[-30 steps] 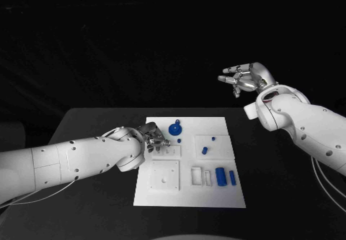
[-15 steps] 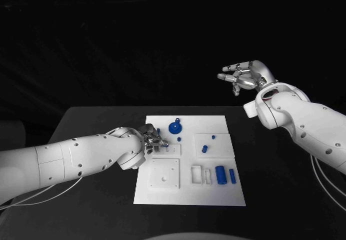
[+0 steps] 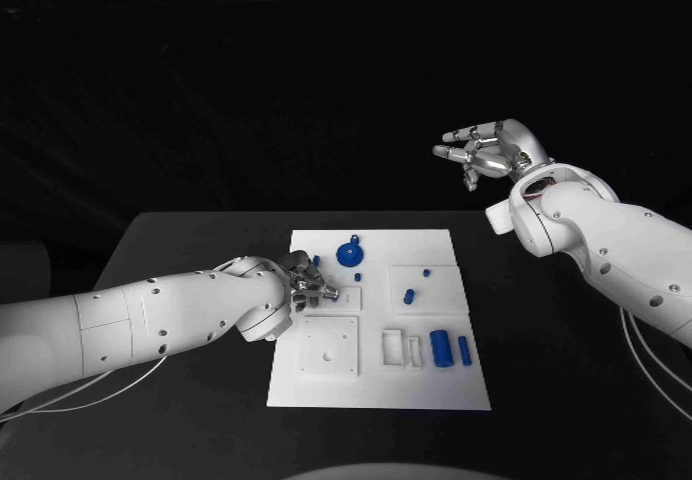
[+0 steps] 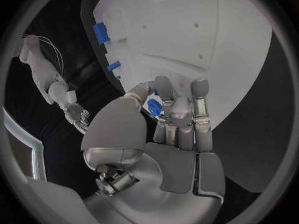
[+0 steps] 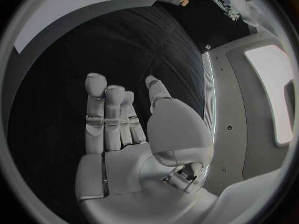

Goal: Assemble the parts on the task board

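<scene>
Black table (image 3: 188,240), with the white task board (image 3: 378,390) lying flat in its middle, long side running away from the robot.

Left arm (image 3: 130,325) reaches in low over the table to the board's left edge. Left hand (image 3: 306,283) sits at that edge, over the board's left middle. In the left wrist view the fingers (image 4: 181,109) are bunched together and a small blue part (image 4: 154,107) sits pinched between them and the thumb, just above the board surface.

Right arm (image 3: 606,250) is raised well clear, beyond the table's far right corner. Right hand (image 3: 488,152) is up in the air, holding nothing; in the right wrist view its fingers (image 5: 106,109) stand loosely extended side by side, thumb set apart.

Parts on the board: a round blue knob (image 3: 349,255) near the far edge, middle. Two small blue pieces (image 3: 411,296) on the raised white square to its right. Two blue cylinders (image 3: 441,350) lying side by side at the near right, beside a white slotted block (image 3: 392,349). A white square plate (image 3: 329,348) with a small hole sits at the near left.
</scene>
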Available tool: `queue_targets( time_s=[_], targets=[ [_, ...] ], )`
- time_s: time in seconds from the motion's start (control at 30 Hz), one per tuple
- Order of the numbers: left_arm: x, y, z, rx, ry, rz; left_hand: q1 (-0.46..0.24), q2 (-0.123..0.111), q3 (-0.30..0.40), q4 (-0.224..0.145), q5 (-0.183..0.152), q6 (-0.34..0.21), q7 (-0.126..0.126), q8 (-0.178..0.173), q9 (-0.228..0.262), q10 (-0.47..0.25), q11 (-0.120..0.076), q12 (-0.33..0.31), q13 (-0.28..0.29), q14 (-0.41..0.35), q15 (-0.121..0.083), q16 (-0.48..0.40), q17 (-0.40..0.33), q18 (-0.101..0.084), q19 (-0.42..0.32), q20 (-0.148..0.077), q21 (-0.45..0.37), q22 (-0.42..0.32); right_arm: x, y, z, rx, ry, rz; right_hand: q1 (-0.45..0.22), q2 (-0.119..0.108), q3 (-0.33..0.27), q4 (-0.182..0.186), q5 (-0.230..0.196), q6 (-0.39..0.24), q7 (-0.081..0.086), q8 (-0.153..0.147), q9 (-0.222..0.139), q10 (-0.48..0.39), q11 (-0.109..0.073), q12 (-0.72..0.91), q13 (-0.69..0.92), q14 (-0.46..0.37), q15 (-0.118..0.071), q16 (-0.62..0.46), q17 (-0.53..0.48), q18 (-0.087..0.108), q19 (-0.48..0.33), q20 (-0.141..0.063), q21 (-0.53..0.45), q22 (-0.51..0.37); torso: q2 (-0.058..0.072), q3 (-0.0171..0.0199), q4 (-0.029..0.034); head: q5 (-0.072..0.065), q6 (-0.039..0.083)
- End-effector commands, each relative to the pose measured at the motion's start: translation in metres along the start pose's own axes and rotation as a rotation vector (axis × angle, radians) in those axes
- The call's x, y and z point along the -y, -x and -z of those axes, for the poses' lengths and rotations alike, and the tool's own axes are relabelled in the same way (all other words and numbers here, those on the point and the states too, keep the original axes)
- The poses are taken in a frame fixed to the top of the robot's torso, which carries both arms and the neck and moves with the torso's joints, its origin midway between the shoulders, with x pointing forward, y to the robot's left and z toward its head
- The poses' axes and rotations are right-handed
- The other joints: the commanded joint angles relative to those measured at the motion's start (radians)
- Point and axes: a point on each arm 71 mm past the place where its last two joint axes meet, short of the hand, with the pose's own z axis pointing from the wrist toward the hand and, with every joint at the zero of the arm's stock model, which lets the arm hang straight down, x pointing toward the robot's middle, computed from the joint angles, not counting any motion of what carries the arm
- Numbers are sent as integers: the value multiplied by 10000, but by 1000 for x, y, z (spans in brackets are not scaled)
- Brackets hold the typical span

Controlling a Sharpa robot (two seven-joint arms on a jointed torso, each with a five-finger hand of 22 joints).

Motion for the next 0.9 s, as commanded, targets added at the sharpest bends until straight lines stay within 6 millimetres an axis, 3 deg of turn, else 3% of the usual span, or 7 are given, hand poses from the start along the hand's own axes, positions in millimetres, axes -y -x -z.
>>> queue_targets(
  time_s=[0.03, 0.5, 0.9],
  targets=[
    [2, -3, 0, -92, -94, -217, 153, 38, 470, -515, -51, 1012, -973, 59, -43, 382, -62, 34, -9, 94, 15, -32, 27, 188, 14, 89, 1, 176, -1, -2, 0, -173, 92, 105, -38, 56, 2, 65, 26, 82, -1, 25, 13, 21, -37, 34, -4, 40, -65, 54, -12, 162, 422, -23, 58, 9, -1, -4, 2, 2, -15],
    [2, -4, 0, -84, -115, -483, 145, 28, 447, -529, -49, 1088, -994, 157, -239, 405, -65, 129, -58, 174, 19, -26, 157, 208, 32, 111, 16, 174, -1, -1, 0, -175, 58, 114, -61, 70, -7, 142, 95, 93, -6, 26, 13, 28, -40, 47, -1, 47, -69, 55, -10, 161, 423, -25, 69, 26, 2, -10, 7, 12, -41],
    [1, -4, -1, -230, 56, -186, -192, 228, 502, -741, 1, 1157, -1061, 411, -55, 428, -61, 406, -240, 311, 45, -6, 384, 232, 59, 173, 73, 176, 1, -2, -1, -197, -6, 116, -55, 56, -16, 147, 104, 90, -5, 24, 13, 18, -40, 39, -11, 46, -68, 53, -10, 162, 423, -25, 54, 25, -1, -11, 4, 18, -56]
  ],
)
